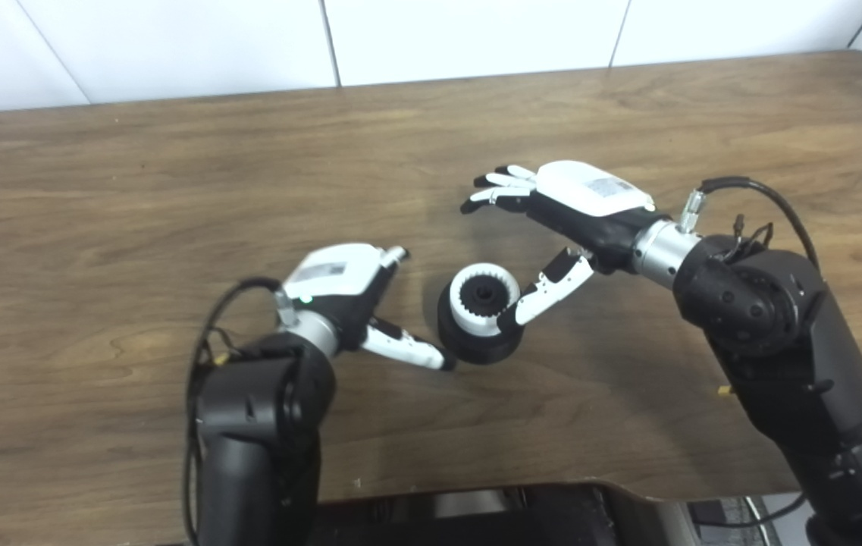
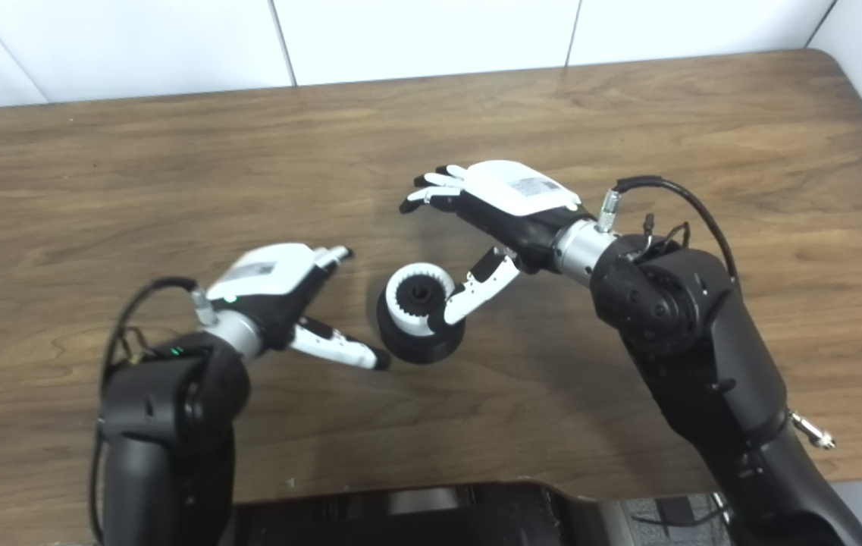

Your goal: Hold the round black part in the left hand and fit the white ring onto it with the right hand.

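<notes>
Sitting between open left hand [image 1: 340,292] and right hand [image 1: 582,205], black part [image 1: 476,341]

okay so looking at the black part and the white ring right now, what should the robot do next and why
Probably draw both hands back. The white ring already appears seated on the round black part, which stands on the table. The left robot hand and right robot hand are open, holding nothing.

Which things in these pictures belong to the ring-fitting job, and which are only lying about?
Belong to the job:
round black part
white ring, sitting on top of it
left hand, open
right hand, open

Only lying about:
Nothing loose; apart from these there is just the wooden table.
</notes>
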Action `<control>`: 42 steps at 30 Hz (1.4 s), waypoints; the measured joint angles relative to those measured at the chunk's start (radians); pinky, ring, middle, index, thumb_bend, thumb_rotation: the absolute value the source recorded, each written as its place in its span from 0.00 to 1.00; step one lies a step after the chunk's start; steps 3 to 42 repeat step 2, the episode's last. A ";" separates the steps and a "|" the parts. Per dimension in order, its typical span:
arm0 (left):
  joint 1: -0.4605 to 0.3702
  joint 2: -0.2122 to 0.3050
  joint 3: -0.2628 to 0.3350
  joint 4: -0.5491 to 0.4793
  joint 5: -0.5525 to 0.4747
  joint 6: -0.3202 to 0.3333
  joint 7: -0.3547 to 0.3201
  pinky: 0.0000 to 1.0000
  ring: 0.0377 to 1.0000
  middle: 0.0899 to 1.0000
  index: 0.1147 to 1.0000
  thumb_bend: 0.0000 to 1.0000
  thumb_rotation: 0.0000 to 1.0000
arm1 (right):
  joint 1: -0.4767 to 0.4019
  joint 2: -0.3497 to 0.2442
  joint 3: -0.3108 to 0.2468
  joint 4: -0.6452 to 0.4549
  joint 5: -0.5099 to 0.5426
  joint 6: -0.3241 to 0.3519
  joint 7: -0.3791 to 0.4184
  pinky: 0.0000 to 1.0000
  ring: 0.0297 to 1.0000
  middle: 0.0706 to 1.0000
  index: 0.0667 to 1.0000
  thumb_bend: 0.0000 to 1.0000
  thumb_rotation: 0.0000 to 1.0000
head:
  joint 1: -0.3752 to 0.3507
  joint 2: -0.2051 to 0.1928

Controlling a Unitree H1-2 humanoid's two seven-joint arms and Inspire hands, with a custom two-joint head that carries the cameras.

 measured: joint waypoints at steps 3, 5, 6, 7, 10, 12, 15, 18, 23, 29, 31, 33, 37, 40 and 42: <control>-0.014 -0.012 0.020 -0.023 -0.006 -0.001 0.000 1.00 1.00 1.00 0.98 1.00 0.55 | -0.010 -0.003 -0.003 -0.011 0.007 0.006 0.004 0.92 1.00 0.96 0.86 1.00 0.45 | 0.000 -0.003; -0.014 -0.012 0.020 -0.023 -0.006 -0.001 0.000 1.00 1.00 1.00 0.98 1.00 0.55 | -0.010 -0.003 -0.003 -0.011 0.007 0.006 0.004 0.92 1.00 0.96 0.86 1.00 0.45 | 0.000 -0.003; -0.014 -0.012 0.020 -0.023 -0.006 -0.001 0.000 1.00 1.00 1.00 0.98 1.00 0.55 | -0.010 -0.003 -0.003 -0.011 0.007 0.006 0.004 0.92 1.00 0.96 0.86 1.00 0.45 | 0.000 -0.003; -0.014 -0.012 0.020 -0.023 -0.006 -0.001 0.000 1.00 1.00 1.00 0.98 1.00 0.55 | -0.010 -0.003 -0.003 -0.011 0.007 0.006 0.004 0.92 1.00 0.96 0.86 1.00 0.45 | 0.000 -0.003; -0.014 -0.012 0.020 -0.023 -0.006 -0.001 0.000 1.00 1.00 1.00 0.98 1.00 0.55 | -0.010 -0.003 -0.003 -0.011 0.007 0.006 0.004 0.92 1.00 0.96 0.86 1.00 0.45 | 0.000 -0.003; -0.014 -0.012 0.020 -0.023 -0.006 -0.001 0.000 1.00 1.00 1.00 0.98 1.00 0.55 | -0.010 -0.003 -0.003 -0.011 0.007 0.006 0.004 0.92 1.00 0.96 0.86 1.00 0.45 | 0.000 -0.003; -0.014 -0.012 0.020 -0.023 -0.006 -0.001 0.000 1.00 1.00 1.00 0.98 1.00 0.55 | -0.010 -0.003 -0.003 -0.011 0.007 0.006 0.004 0.92 1.00 0.96 0.86 1.00 0.45 | 0.000 -0.003; -0.014 -0.012 0.020 -0.023 -0.006 -0.001 0.000 1.00 1.00 1.00 0.98 1.00 0.55 | -0.010 -0.003 -0.003 -0.011 0.007 0.006 0.004 0.92 1.00 0.96 0.86 1.00 0.45 | 0.000 -0.003; -0.014 -0.012 0.020 -0.023 -0.006 -0.001 0.000 1.00 1.00 1.00 0.98 1.00 0.55 | -0.010 -0.003 -0.003 -0.011 0.007 0.006 0.004 0.92 1.00 0.96 0.86 1.00 0.45 | 0.000 -0.003; -0.014 -0.012 0.020 -0.023 -0.006 -0.001 0.000 1.00 1.00 1.00 0.98 1.00 0.55 | -0.010 -0.003 -0.003 -0.011 0.007 0.006 0.004 0.92 1.00 0.96 0.86 1.00 0.45 | 0.000 -0.003; -0.014 -0.012 0.020 -0.023 -0.006 -0.001 0.000 1.00 1.00 1.00 0.98 1.00 0.55 | -0.010 -0.003 -0.003 -0.011 0.007 0.006 0.004 0.92 1.00 0.96 0.86 1.00 0.45 | 0.000 -0.003; -0.014 -0.012 0.020 -0.023 -0.006 -0.001 0.000 1.00 1.00 1.00 0.98 1.00 0.55 | -0.010 -0.003 -0.003 -0.011 0.007 0.006 0.004 0.92 1.00 0.96 0.86 1.00 0.45 | 0.000 -0.003; -0.014 -0.012 0.020 -0.023 -0.006 -0.001 0.000 1.00 1.00 1.00 0.98 1.00 0.55 | -0.010 -0.003 -0.003 -0.011 0.007 0.006 0.004 0.92 1.00 0.96 0.86 1.00 0.45 | 0.000 -0.003; -0.014 -0.012 0.020 -0.023 -0.006 -0.001 0.000 1.00 1.00 1.00 0.98 1.00 0.55 | -0.010 -0.003 -0.003 -0.011 0.007 0.006 0.004 0.92 1.00 0.96 0.86 1.00 0.45 | 0.000 -0.003; -0.014 -0.012 0.020 -0.023 -0.006 -0.001 0.000 1.00 1.00 1.00 0.98 1.00 0.55 | -0.010 -0.003 -0.003 -0.011 0.007 0.006 0.004 0.92 1.00 0.96 0.86 1.00 0.45 | 0.000 -0.003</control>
